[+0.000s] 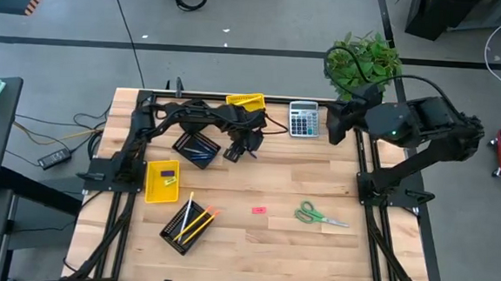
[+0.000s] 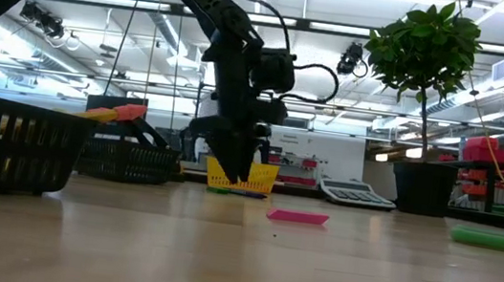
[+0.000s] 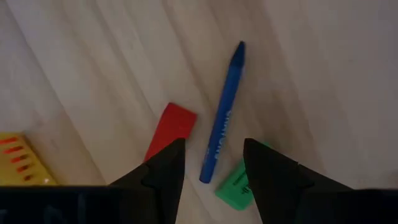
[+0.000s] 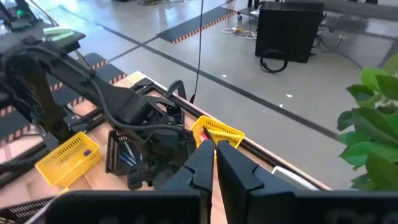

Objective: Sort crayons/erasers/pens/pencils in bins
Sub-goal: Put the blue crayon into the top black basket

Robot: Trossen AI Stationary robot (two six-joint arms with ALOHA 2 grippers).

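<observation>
No text can be read with certainty: faint lettering is seen along the blue crayon [image 3: 222, 115], but no word can be made out.

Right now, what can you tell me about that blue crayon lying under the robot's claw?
The blue crayon is a slim stick with a pointed tip and a paper-like wrapper bearing faint lettering. It lies flat on the pale wooden table, unheld. The left gripper hovers over its blunt end with fingers apart. A red eraser lies beside it, and a green eraser on the other side.
</observation>
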